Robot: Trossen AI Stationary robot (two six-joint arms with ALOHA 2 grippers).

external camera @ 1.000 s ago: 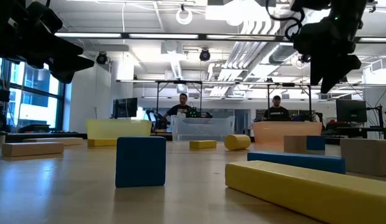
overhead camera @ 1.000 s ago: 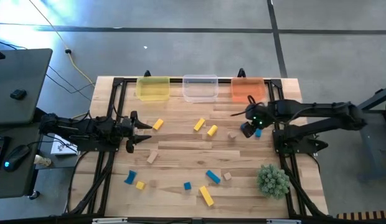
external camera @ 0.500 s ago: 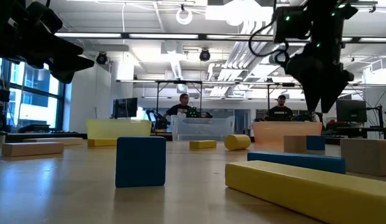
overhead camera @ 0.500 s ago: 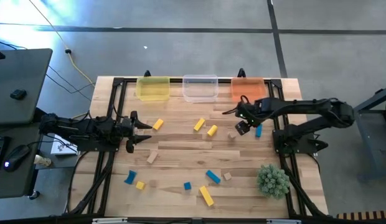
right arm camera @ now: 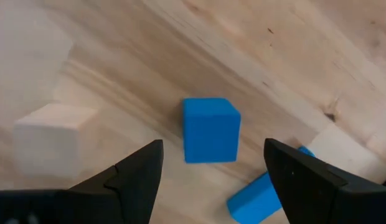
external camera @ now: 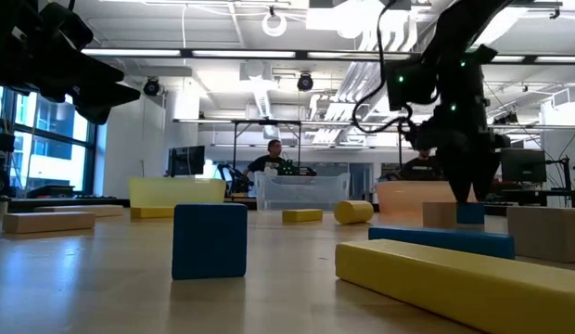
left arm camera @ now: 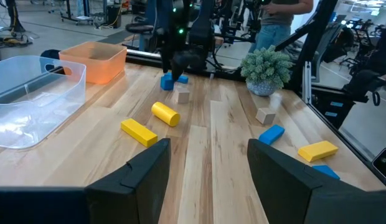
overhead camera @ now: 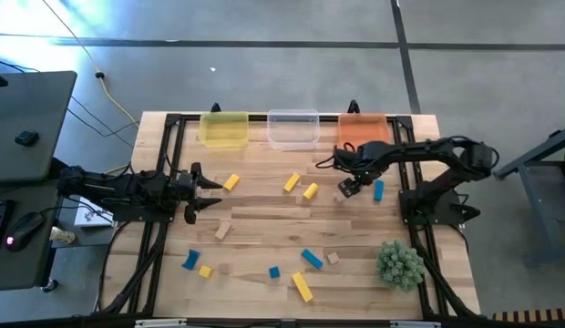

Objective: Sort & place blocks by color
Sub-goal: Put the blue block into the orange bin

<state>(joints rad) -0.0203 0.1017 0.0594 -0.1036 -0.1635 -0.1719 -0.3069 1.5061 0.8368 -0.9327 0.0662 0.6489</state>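
Yellow, blue and tan blocks lie scattered flat on the wooden table. My right gripper (overhead camera: 349, 187) is open and points down near the orange tub. It hovers over a small blue cube (right arm camera: 210, 129), one finger on each side without touching it. A tan cube (right arm camera: 53, 140) and a blue bar (right arm camera: 264, 193) lie close by; they are the tan cube (overhead camera: 340, 196) and blue bar (overhead camera: 378, 189) of the high view. In the low view the right gripper (external camera: 464, 181) hangs just above the tabletop. My left gripper (overhead camera: 205, 193) is open and waits over the table's left side.
Yellow tub (overhead camera: 224, 128), clear tub (overhead camera: 292, 128) and orange tub (overhead camera: 363, 128) line the far edge. A green potted plant (overhead camera: 398, 263) sits at the near right. Yellow blocks (overhead camera: 291, 183) lie mid-table, and a long yellow bar (overhead camera: 302, 286) and blue blocks (overhead camera: 311, 259) lie near the near edge.
My right gripper has moved toward the table's left and come down from high above to just over the blocks beside the orange tub. The blocks have stayed where they were.
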